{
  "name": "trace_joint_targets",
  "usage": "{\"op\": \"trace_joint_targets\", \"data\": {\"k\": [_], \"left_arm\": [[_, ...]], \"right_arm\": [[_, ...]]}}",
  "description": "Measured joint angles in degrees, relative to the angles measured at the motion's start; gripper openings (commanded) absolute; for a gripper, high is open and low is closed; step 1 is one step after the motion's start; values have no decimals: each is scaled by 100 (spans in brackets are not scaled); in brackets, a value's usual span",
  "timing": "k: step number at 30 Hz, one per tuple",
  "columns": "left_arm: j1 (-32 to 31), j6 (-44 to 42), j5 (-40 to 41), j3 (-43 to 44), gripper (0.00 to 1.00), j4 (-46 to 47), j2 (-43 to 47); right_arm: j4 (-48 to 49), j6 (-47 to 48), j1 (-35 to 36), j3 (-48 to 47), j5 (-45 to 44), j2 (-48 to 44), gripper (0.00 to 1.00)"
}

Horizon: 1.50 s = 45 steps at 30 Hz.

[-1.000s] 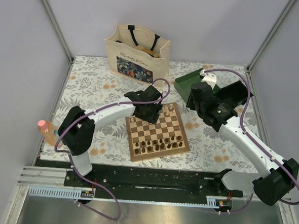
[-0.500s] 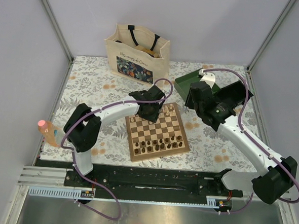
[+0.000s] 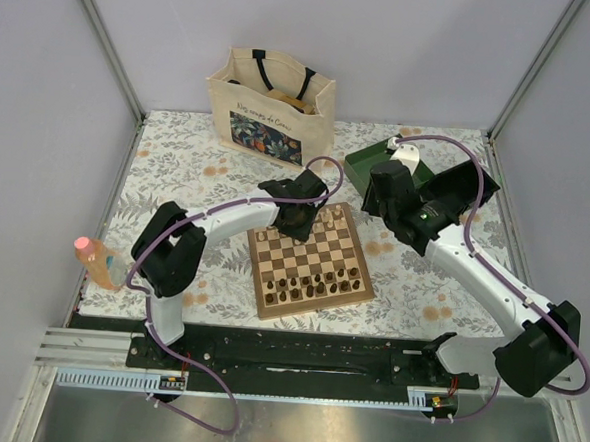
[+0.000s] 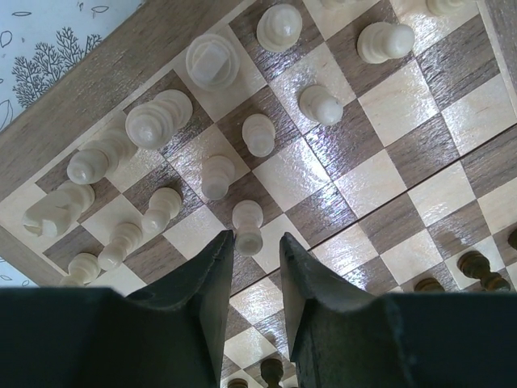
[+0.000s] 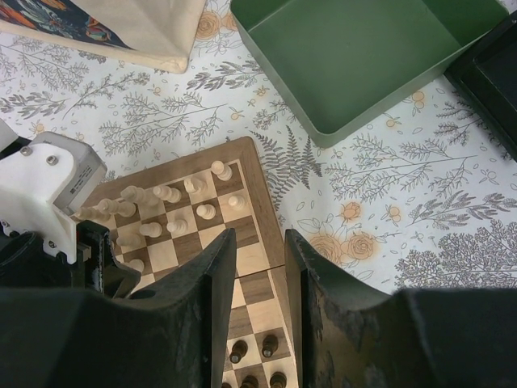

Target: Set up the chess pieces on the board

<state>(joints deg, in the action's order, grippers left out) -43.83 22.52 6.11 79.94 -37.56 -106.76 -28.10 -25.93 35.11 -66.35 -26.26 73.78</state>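
Observation:
The board (image 3: 308,252) lies at the table's middle. Cream chess pieces (image 3: 330,221) crowd its far rows, and dark pieces (image 3: 316,282) fill the near rows. My left gripper (image 3: 308,226) hangs low over the cream side. In the left wrist view it (image 4: 257,238) stands partly open, and a cream pawn (image 4: 248,225) stands upright right at the fingertips, with a gap to the right finger. My right gripper (image 3: 384,208) hovers open above the board's right edge (image 5: 262,186) with nothing between its fingers (image 5: 222,267). Dark pawns (image 5: 266,346) show below them.
A printed tote bag (image 3: 270,104) stands at the back. A green box (image 3: 379,164) and a black tray (image 3: 462,191) sit at the back right under the right arm. A pink-capped bottle (image 3: 97,261) lies at the left edge.
The left gripper's jaws have narrowed while it edged over the cream rows. The right arm has shifted slightly left, its jaws unchanged.

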Motion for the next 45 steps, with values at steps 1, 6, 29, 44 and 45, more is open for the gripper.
{"op": "trace_joint_targets", "data": {"k": [1, 6, 29, 44, 45], "left_arm": [[0, 0, 0, 13, 33, -4, -17], [0, -4, 24, 63, 28, -2, -37], [0, -37, 83, 138, 8, -4, -111], [0, -195, 52, 140, 1, -98, 105], [0, -205, 50, 140, 1, -136, 197]], "right_arm": [[0, 0, 0, 0, 2, 15, 39], [0, -2, 0, 0, 39, 59, 39], [2, -2, -9, 0, 151, 227, 39], [0, -4, -63, -31, 181, 291, 39], [2, -4, -63, -50, 181, 321, 39]]}}
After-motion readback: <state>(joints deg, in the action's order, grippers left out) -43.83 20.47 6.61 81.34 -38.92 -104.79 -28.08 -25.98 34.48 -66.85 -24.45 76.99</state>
